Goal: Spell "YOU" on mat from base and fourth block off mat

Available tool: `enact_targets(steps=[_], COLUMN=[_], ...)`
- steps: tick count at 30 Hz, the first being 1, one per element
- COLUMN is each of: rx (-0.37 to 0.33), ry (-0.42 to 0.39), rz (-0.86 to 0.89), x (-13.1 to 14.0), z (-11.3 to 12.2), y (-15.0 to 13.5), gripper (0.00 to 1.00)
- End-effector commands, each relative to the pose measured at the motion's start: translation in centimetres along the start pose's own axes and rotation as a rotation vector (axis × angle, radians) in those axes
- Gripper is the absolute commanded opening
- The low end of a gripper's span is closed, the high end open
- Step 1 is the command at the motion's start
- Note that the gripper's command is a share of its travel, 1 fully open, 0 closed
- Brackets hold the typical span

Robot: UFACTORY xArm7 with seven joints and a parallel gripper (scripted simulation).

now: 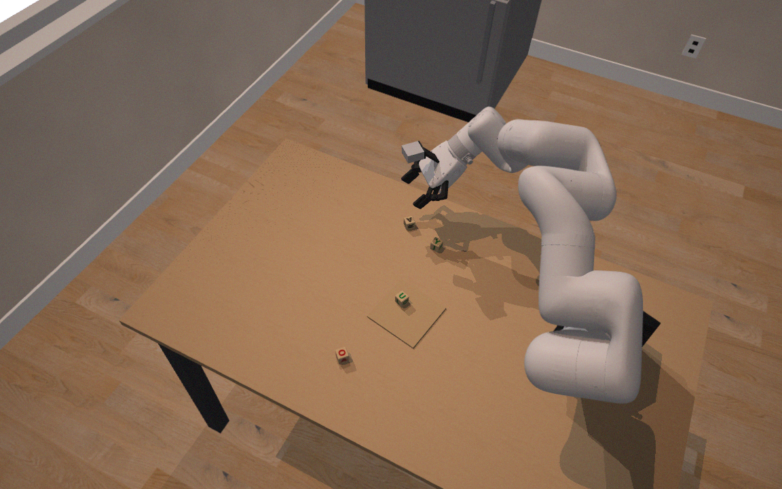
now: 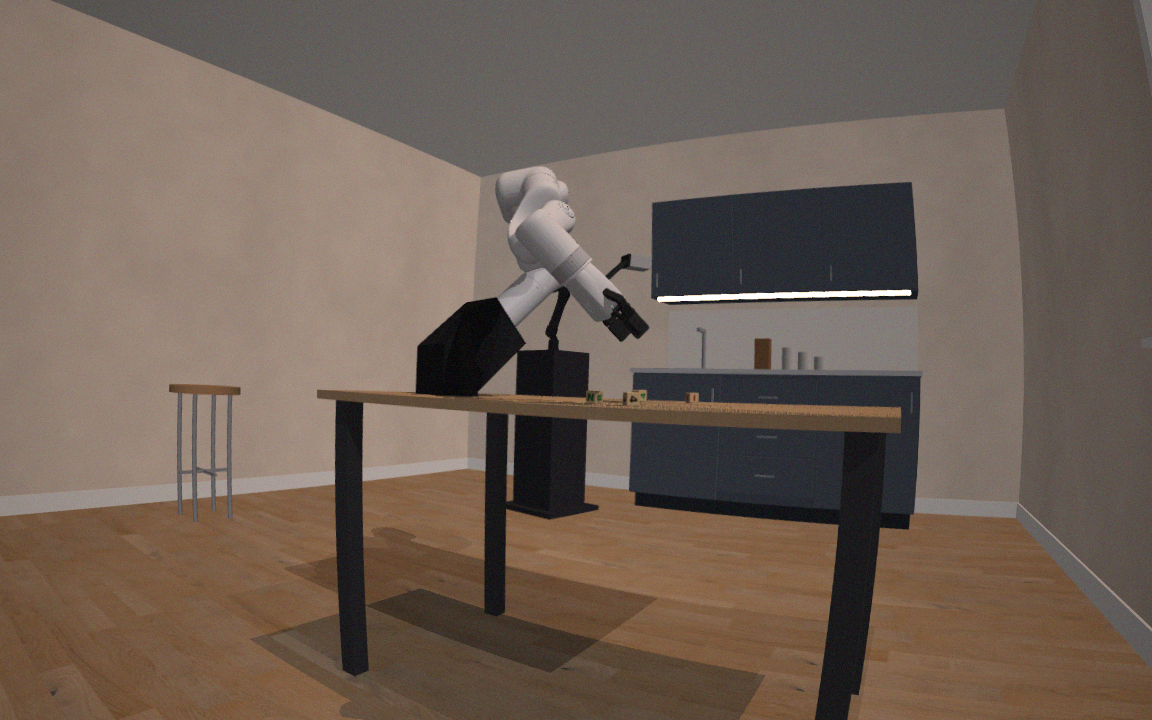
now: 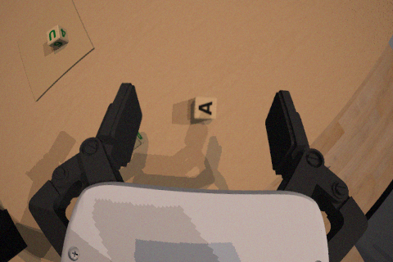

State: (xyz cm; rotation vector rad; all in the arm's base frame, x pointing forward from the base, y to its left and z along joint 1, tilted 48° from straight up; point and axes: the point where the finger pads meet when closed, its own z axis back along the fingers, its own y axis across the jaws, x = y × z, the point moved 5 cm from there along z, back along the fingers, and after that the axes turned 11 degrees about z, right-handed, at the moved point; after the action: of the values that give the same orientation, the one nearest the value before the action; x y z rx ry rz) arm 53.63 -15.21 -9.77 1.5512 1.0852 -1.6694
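Pincer (image 3: 203, 123) spread wide, empty, above A block (image 3: 205, 108); Y block (image 1: 437, 244) beside

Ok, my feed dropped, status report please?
Gripper open, empty, above the A block. U block on the mat; Y block and O block off it. Nothing in the way.

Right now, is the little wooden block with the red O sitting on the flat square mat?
No, the red O block sits on the table beside the mat.

U block (image 1: 402, 298) sits flat on the mat (image 1: 418, 328), near its middle. O block (image 1: 342, 354), Y block (image 1: 437, 244) and A block (image 1: 409, 223) lie off it, the last two below my open jaws.
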Motion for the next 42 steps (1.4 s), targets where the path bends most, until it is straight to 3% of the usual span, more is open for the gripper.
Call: enact_targets(steps=[1, 5, 10, 11, 25, 27, 28, 38, 42], rx=[0.003, -0.051, -0.079, -0.108, -0.250, -0.250, -0.283, -0.395, -0.408], ry=[-0.004, -0.117, -0.173, -0.232, -0.487, -0.487, -0.539, -0.702, -0.720], rz=[0.005, 0.090, 0.134, 0.181, 0.402, 0.402, 0.451, 0.611, 0.629], x=[-0.2, -0.9, -1.2, -1.5, -2.5, -2.5, -2.7, -3.4, -3.5], z=[0.2, -0.3, -0.4, -0.5, 0.3, 0.3, 0.7, 2.2, 2.4], y=[0.2, -0.9, -1.5, -2.2, -5.4, -5.4, -6.1, -8.5, -8.8], gripper=[1.00, 1.00, 1.00, 1.00, 1.00, 1.00, 1.00, 1.00, 1.00])
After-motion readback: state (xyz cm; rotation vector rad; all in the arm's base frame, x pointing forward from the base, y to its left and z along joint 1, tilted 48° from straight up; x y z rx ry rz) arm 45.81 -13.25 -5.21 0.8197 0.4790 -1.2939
